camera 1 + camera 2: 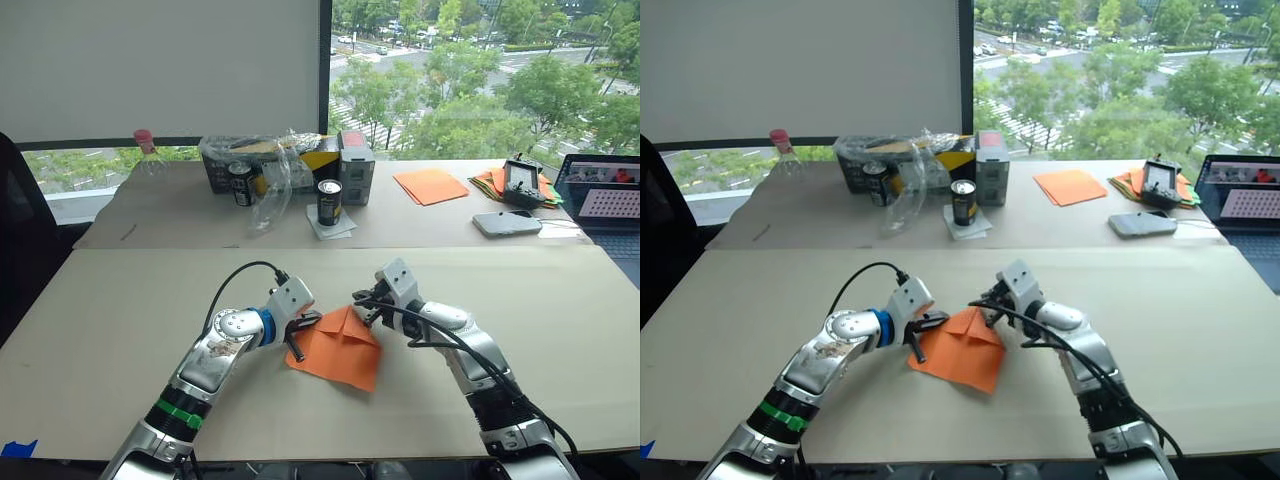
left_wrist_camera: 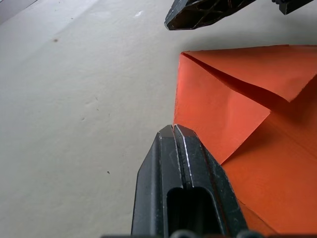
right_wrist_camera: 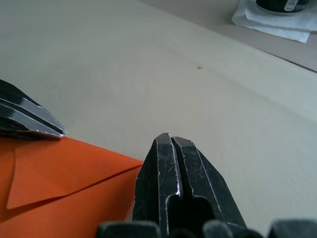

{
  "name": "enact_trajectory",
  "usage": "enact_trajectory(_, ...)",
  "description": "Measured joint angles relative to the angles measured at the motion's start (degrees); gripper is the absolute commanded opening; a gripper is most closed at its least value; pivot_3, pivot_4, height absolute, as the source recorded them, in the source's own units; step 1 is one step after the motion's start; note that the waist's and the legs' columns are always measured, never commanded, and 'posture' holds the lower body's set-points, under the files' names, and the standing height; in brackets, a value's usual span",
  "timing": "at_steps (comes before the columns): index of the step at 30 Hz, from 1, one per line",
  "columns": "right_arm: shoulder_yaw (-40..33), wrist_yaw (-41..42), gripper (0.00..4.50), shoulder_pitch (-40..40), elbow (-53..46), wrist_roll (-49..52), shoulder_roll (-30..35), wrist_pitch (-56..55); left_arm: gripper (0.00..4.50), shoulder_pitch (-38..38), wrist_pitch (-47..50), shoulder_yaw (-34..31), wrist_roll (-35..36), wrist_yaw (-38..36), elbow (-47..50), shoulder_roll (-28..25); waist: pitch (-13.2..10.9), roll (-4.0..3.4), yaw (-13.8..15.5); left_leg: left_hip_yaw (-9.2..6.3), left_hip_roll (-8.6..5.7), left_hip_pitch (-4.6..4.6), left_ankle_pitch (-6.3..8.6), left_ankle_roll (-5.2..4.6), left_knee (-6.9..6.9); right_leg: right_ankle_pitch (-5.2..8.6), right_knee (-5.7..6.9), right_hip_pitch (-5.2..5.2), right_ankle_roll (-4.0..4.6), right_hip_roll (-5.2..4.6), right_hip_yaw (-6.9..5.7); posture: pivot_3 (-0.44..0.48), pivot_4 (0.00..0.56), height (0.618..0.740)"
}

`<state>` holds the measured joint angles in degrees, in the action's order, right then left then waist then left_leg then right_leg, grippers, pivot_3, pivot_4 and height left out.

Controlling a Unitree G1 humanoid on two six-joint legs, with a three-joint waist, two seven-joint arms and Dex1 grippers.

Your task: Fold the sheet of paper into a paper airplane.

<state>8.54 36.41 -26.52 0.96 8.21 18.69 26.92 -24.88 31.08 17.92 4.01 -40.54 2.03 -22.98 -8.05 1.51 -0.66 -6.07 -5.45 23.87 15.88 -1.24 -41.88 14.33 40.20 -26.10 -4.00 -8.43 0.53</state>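
The sheet of paper lies flat on the near table, between the two grippers. It is bright orange, with its far corners folded in to form a point away from the robot. The left gripper, fingers pressed together, touches the sheet's left edge. The right gripper, also closed, sits at the far right edge. Beyond them, a dark can stands on the far table.

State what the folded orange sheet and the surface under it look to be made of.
The sheet of paper: thin matte orange paper, judging by its sharp creases and a flap that lifts slightly. The table: probably laminate or painted board, smooth beige, dull sheen, with small specks.
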Motion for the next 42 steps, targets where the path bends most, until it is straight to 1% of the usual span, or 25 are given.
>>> enact_trajectory(3,1.19,1.14,0.00,1.96,-3.49,-0.27,0.66,-1.43,0.02,-0.03,0.02,-0.05,0.01,0.20,-0.25,0.44,0.00,0.00,0.10,0.00,-0.01,-0.01,0.01,-0.01,0.00,0.00,-0.03,0.04,0.00,0.00,-0.01,0.000,0.150,0.670)
enact_trajectory(7,6.50,1.72,0.00,5.90,-2.80,-3.76,1.47,-2.81,0.02,0.00,0.18,-0.32,0.06,0.60,-0.44,0.91,0.00,0.00,-0.03,0.01,-0.01,-0.01,0.00,0.00,-0.01,0.00,0.00,0.01,0.00,0.00,0.00,0.000,0.150,0.670)
enact_trajectory(10,7.93,1.51,0.00,5.16,-2.79,-5.88,1.40,-3.77,0.02,0.00,0.36,-0.35,0.06,0.37,-0.23,0.12,0.03,-0.04,-0.17,0.02,0.03,-0.07,0.00,0.00,0.00,0.00,0.01,0.04,0.00,0.02,0.01,0.000,0.150,0.670)
enact_trajectory(14,9.22,0.74,0.00,4.50,-2.78,-7.29,0.51,-3.40,0.02,1.53,0.34,-1.47,0.63,-1.30,2.05,-3.46,0.05,-0.07,-0.76,0.04,0.07,-0.07,0.00,0.01,0.07,0.00,0.02,-0.03,0.00,0.05,0.03,0.000,0.150,0.670)
enact_trajectory(18,9.80,0.46,0.00,4.29,-2.72,-7.76,0.32,-2.80,0.02,5.71,0.14,-4.26,1.38,-3.90,5.76,-10.19,0.10,-0.12,-1.13,0.03,0.09,-0.14,0.01,0.01,0.10,0.01,0.02,0.01,0.02,0.06,0.02,0.000,0.150,0.670)
enact_trajectory(24,8.47,-0.43,0.00,5.08,-3.30,-6.74,-1.23,-0.66,0.02,7.67,0.58,-6.76,3.01,-4.34,6.46,-12.27,0.11,-0.12,-1.06,0.03,0.10,-0.29,0.01,0.01,0.11,0.02,0.02,0.07,0.02,0.07,0.02,0.000,0.150,0.670)
enact_trajectory(27,7.36,-1.15,0.00,6.81,-4.73,-5.87,-1.93,0.03,0.02,7.44,1.43,-8.91,5.21,-4.28,5.26,-10.55,0.11,-0.13,-0.90,0.02,0.11,-0.26,0.01,0.01,0.12,0.02,0.02,0.04,0.02,0.08,0.01,0.000,0.150,0.670)
enact_trajectory(30,6.64,-1.90,0.00,8.05,-6.47,-5.67,-2.01,0.86,0.02,5.17,2.00,-10.89,8.44,-3.41,3.30,-4.73,0.08,-0.08,-0.21,0.01,0.07,-0.07,0.00,0.01,0.00,0.01,0.01,0.00,0.03,0.06,-0.03,0.000,0.150,0.670)
enact_trajectory(31,6.63,-2.04,0.00,8.05,-6.75,-5.66,-2.06,1.02,0.02,4.61,1.98,-10.85,9.14,-3.47,3.34,-3.92,0.09,-0.08,-0.19,0.01,0.06,-0.07,0.00,0.01,0.00,0.00,0.01,0.01,0.03,0.05,-0.01,0.000,0.150,0.670)
enact_trajectory(35,6.58,-2.61,0.00,9.21,-8.81,-5.26,-2.16,2.36,0.02,1.08,1.18,-8.30,9.01,-4.12,1.93,-1.98,0.09,-0.08,-0.16,0.02,0.05,-0.04,0.00,0.01,0.03,0.01,0.00,-0.02,0.03,0.04,0.01,0.000,0.150,0.670)
enact_trajectory(38,6.15,-3.30,0.00,10.12,-10.65,-5.14,-2.01,3.80,0.02,0.76,0.04,-5.73,8.04,-4.95,-0.27,-1.35,0.08,-0.07,-0.35,0.05,0.05,-0.01,0.01,0.01,0.06,0.01,0.00,-0.08,0.03,0.04,0.03,0.000,0.150,0.670)
enact_trajectory(42,4.30,-5.89,0.00,13.26,-15.26,-5.04,-1.94,6.65,0.02,0.06,-2.15,-2.90,6.52,-7.39,-3.38,-1.42,0.07,-0.07,-0.08,0.04,0.04,0.04,0.01,0.01,0.05,0.01,-0.02,-0.08,0.03,0.04,0.02,0.000,0.150,0.670)
